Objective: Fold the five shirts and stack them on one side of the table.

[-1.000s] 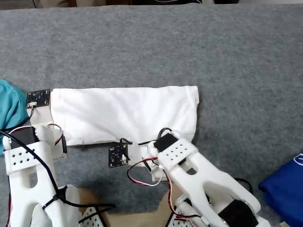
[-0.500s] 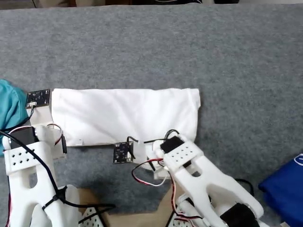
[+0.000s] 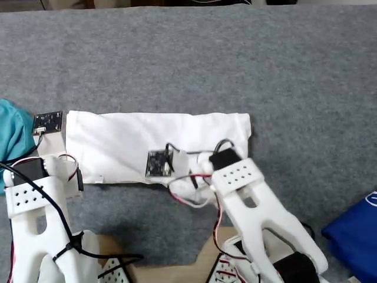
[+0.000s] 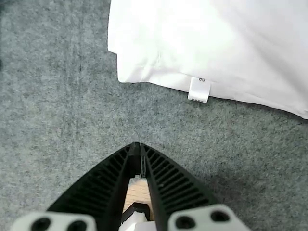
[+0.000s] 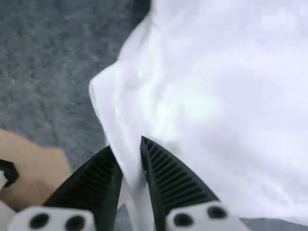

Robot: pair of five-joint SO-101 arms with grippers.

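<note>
pinching the white shirt's point(image 5: 216, 96) near hem between narrow jaws, the right pincer point(image 5: 129, 159) looks mid-fold; next, that edge probably needs carrying across the cloth ahead. the left pincer point(image 4: 139, 153) hangs closed and empty over the table point(image 4: 48, 120), with the shirt's corner just ahead.

The bench point(image 3: 306, 71) is covered edge to edge by a grey, felt-like mat point(image 3: 177, 53) with a speckled, even nap. The left wrist view shows the same mat close up. At the near edge, a tan board point(image 3: 147, 272) with a shaped edge lies on top of the mat. Beyond the far edge lies a thin, dark and brownish strip point(image 3: 65, 3), too narrow to identify.
</note>
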